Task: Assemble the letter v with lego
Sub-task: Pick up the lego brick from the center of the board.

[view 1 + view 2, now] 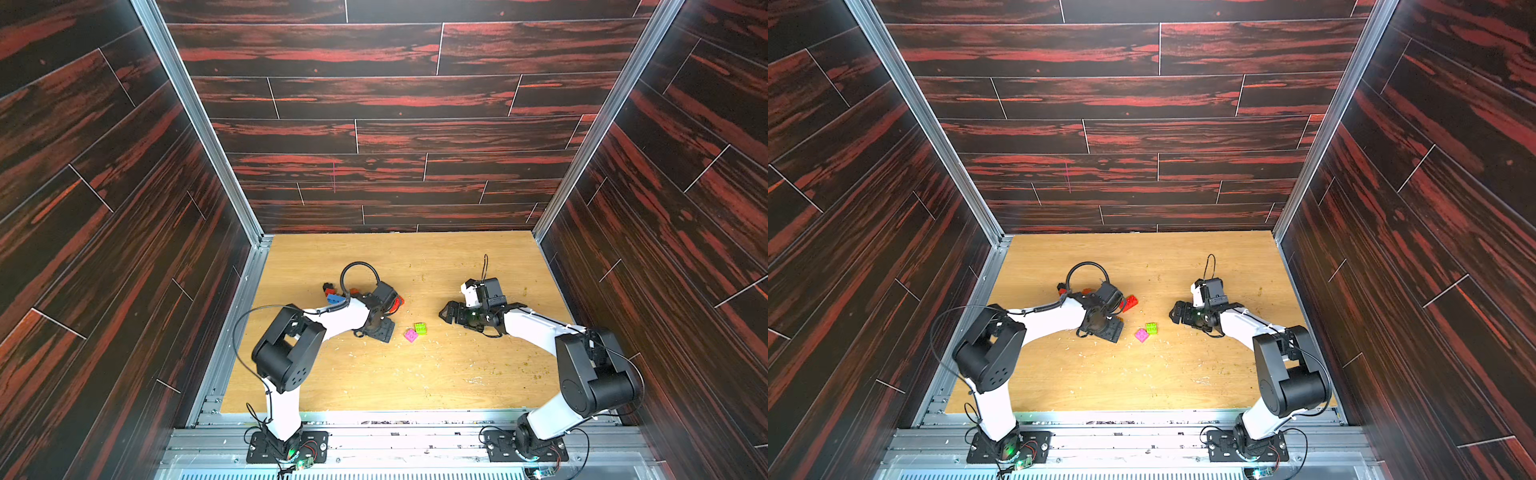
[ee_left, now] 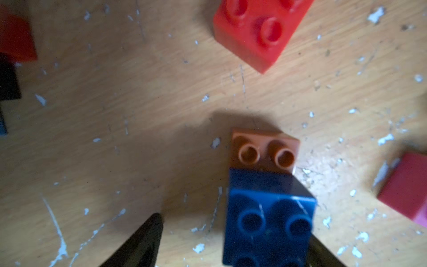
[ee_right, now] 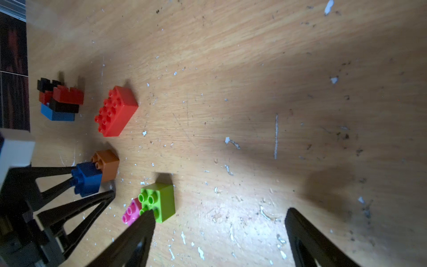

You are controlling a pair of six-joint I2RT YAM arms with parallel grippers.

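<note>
No text, label, brand, number or sign can be read in any of the views. The stud tops of the blue brick (image 2: 268, 219), the orange brick (image 2: 265, 150) and the red brick (image 2: 261, 30) are seen close in the left wrist view, but any moulded lettering there may simply be lost to blur. No writing can be made out on the wooden tabletop (image 1: 374, 374) or on the dark panelled walls (image 1: 395, 95). The small circuit boards (image 1: 301, 463) at the arm bases are seen in both top views, but are too small for any marking to be told.
</note>
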